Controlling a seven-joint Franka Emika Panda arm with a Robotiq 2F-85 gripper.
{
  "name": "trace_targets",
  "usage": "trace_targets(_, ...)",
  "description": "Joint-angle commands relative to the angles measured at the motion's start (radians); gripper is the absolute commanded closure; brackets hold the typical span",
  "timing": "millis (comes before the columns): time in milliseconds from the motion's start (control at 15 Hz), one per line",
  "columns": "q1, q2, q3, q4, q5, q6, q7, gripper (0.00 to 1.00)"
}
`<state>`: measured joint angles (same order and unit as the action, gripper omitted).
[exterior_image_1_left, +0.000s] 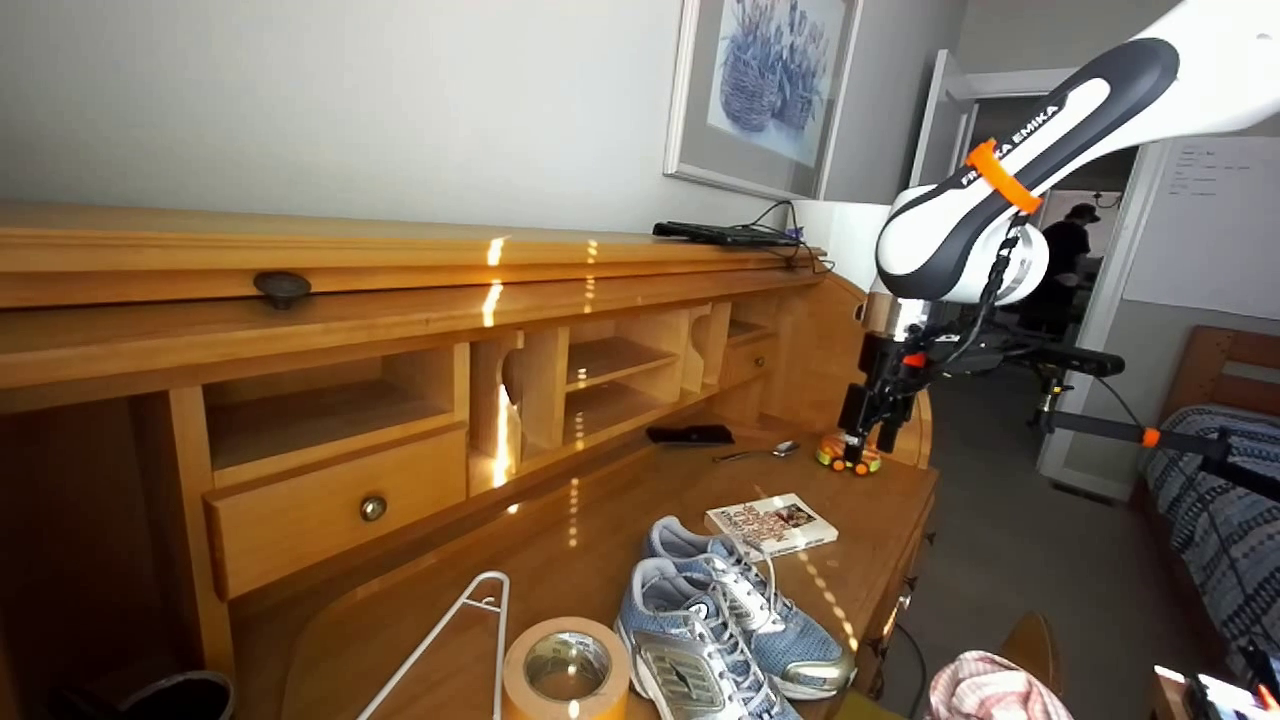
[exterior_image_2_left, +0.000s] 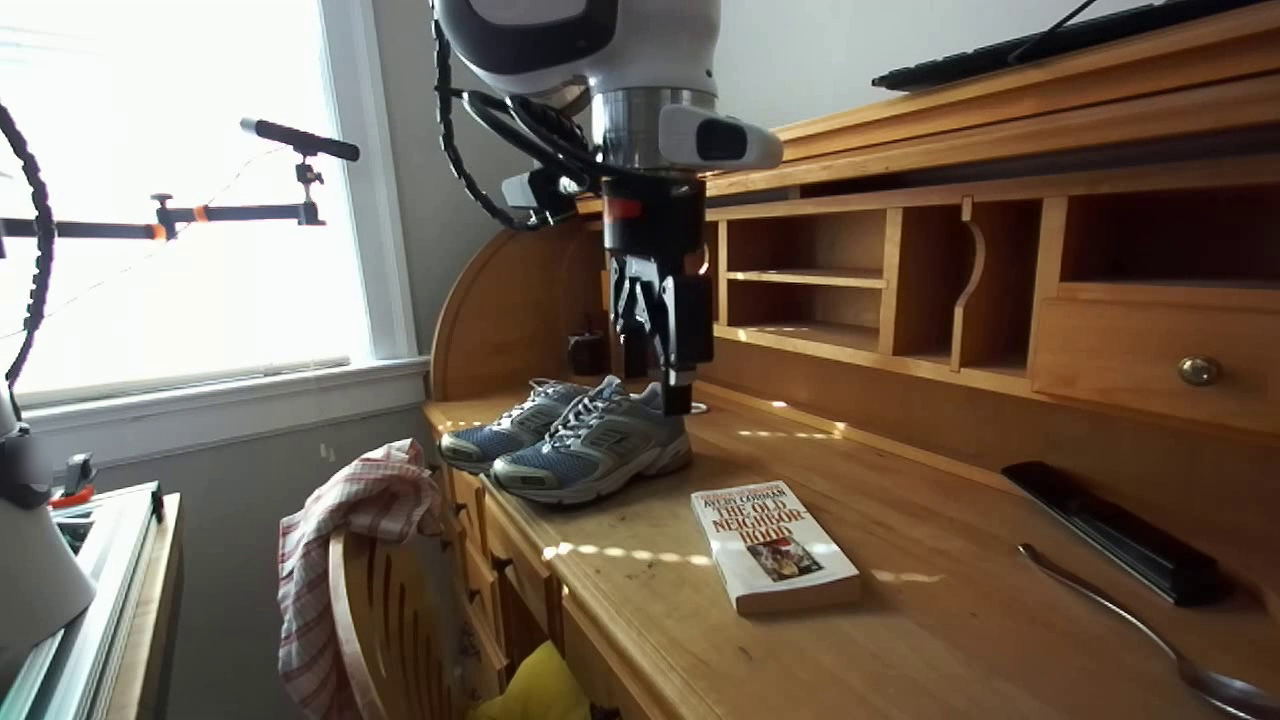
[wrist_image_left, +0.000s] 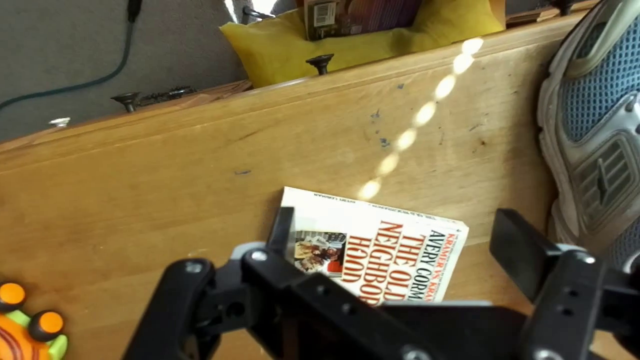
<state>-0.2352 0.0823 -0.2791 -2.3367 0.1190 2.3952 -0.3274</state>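
Observation:
My gripper (wrist_image_left: 395, 227) stands wide open with nothing between its fingers, in the air above the wooden desk. Below it in the wrist view lies a white paperback book (wrist_image_left: 380, 245), cover up, its lower part hidden by the gripper. In an exterior view the gripper (exterior_image_2_left: 656, 380) overlaps the heel of a blue-grey sneaker (exterior_image_2_left: 610, 450), though no contact can be made out. An orange and green wheeled toy (exterior_image_1_left: 838, 456) shows behind the fingertips in an exterior view; the wrist view catches that toy (wrist_image_left: 25, 335) at its lower left corner.
A pair of sneakers (exterior_image_1_left: 720, 610), a tape roll (exterior_image_1_left: 567, 670) and a white hanger (exterior_image_1_left: 440, 640) share the desk. Toward the back lie a spoon (exterior_image_2_left: 1110, 615) and a long black object (exterior_image_2_left: 1115, 530). Cubbyholes (exterior_image_2_left: 805, 285) rise behind; a chair (exterior_image_2_left: 390, 600) stands at the front.

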Motion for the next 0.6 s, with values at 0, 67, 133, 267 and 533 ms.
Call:
trace_targets(0, -0.027, 0.058, 0.034, -0.002, 0.081, 0.054, -0.161, 0.00)
trace_targets(67, -0.033, 0.072, 0.041, 0.001, 0.096, 0.063, -0.195, 0.00)
trace_targets(133, -0.040, 0.088, 0.048, 0.003, 0.110, 0.077, -0.236, 0.00)
trace_targets(267, -0.058, 0.123, 0.062, 0.013, 0.116, 0.105, -0.289, 0.00)
trace_targets(533, -0.087, 0.192, 0.095, 0.030, 0.129, 0.182, -0.322, 0.00)
